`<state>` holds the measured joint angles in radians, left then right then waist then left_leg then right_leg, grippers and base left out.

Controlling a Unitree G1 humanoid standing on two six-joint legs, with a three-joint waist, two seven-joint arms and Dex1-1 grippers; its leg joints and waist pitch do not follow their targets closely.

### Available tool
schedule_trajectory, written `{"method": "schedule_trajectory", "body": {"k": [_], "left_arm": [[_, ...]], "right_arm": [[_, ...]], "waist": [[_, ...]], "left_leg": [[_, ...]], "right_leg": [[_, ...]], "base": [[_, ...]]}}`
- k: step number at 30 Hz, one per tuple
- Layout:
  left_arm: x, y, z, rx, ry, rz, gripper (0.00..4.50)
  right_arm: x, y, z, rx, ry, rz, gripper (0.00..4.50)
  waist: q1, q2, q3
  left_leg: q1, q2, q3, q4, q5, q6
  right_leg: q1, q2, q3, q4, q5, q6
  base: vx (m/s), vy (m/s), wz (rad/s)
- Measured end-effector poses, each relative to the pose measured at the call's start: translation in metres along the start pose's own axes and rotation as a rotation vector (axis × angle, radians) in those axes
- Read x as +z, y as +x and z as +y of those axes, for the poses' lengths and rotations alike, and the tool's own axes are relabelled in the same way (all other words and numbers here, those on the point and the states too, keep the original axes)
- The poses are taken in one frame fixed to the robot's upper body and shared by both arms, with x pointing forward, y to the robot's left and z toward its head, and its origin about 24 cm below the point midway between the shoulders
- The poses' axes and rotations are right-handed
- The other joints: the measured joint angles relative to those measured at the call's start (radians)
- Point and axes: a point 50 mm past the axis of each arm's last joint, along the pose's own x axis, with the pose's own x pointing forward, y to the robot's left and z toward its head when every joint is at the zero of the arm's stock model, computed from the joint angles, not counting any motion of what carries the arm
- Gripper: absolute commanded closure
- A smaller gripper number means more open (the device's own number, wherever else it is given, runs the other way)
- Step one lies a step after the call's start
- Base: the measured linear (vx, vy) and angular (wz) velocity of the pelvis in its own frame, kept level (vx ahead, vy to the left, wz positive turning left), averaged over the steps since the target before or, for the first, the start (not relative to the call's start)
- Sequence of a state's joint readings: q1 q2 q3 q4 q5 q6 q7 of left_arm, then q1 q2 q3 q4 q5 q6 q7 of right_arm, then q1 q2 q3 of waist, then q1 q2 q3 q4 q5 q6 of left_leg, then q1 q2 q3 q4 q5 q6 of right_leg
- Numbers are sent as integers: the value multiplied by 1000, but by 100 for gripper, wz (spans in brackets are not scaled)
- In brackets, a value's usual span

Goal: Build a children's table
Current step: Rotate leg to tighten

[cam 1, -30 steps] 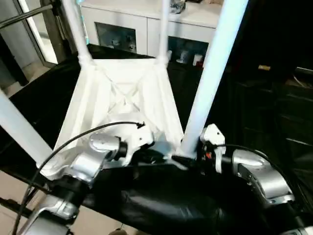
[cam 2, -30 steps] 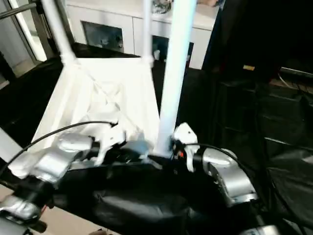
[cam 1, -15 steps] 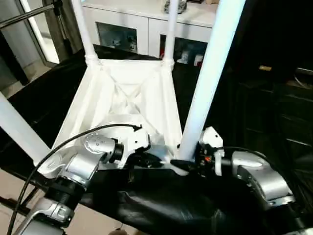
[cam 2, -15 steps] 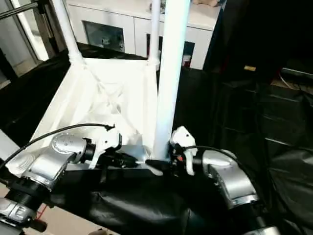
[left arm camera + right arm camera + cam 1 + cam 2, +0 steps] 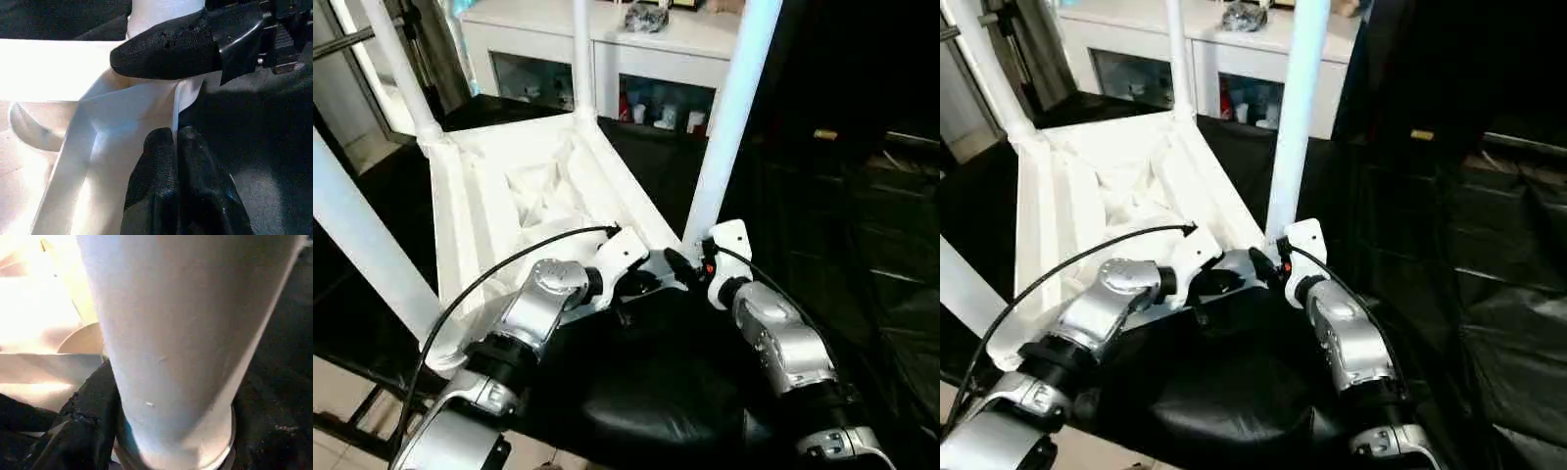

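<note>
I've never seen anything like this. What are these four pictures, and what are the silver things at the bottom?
The silver things are the forearms of a humanoid robot. Each ends in a black two-fingered claw. The two wide pictures come from a camera on its head, looking down over its arms. The two close-ups come from cameras on its wrists.

On a black cloth lies a white children's table, upside down: the top lies flat and four legs point up. A white cabinet stands behind.

The left claw is shut on the thin rim of the table top. The right claw is at the foot of the near leg. I cannot tell whether it grips that leg.
</note>
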<state>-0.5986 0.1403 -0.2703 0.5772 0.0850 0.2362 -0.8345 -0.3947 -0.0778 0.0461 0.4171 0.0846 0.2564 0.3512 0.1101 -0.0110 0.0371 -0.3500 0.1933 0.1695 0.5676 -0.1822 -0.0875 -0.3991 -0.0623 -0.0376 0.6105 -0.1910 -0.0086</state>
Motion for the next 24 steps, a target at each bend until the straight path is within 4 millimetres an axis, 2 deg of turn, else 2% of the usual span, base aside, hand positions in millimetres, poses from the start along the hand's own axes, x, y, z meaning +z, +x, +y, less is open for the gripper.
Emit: {"method": "schedule_trajectory", "body": {"k": [2,3,5,10,13,15,19,24], "left_arm": [[1,1,-1,-4,2,0,450],[0,0,-1,-13,3,0,450],[1,-1,-1,-23,7,0,450],[-8,-18,-3,-129,41,3,450],[-12,-26,-4,-189,66,4,450],[-15,-34,-6,-248,83,3,450],[-17,-40,-8,-314,94,4,450],[-20,-49,-11,-371,99,7,450]], "right_arm": [[-1,0,1,10,-2,3,113],[-1,-1,0,28,-9,3,77],[0,-3,-2,52,-26,2,77],[-5,-26,-6,292,-132,31,77],[-5,-33,-5,390,-159,51,77],[-6,-42,-4,494,-178,76,77],[-6,-50,-4,589,-199,101,77],[-5,-56,-3,681,-196,128,119]], "waist": [[1,0,0],[1,0,0],[2,0,0],[4,0,1],[6,0,2],[15,0,2],[28,-1,2],[34,-1,3]], "left_leg": [[0,0,0,0,0,0],[0,0,0,0,0,0],[0,0,0,0,0,0],[-1,1,0,-4,0,0],[-1,1,0,-3,0,0],[0,1,0,-3,0,0],[0,1,0,-1,0,0],[-1,2,0,-1,0,1]], "right_leg": [[0,0,0,0,0,0],[0,0,0,0,0,0],[0,0,0,-1,0,0],[-1,0,-1,-1,-2,0],[-1,1,-2,0,-2,0],[-1,0,-2,-1,-3,1],[-2,-1,-2,-1,-3,0],[-3,0,-3,0,-3,0]], "base": [[0,0,0],[0,0,0],[0,0,0],[0,0,0],[0,0,0],[0,0,0],[0,0,0],[0,0,0]]}}
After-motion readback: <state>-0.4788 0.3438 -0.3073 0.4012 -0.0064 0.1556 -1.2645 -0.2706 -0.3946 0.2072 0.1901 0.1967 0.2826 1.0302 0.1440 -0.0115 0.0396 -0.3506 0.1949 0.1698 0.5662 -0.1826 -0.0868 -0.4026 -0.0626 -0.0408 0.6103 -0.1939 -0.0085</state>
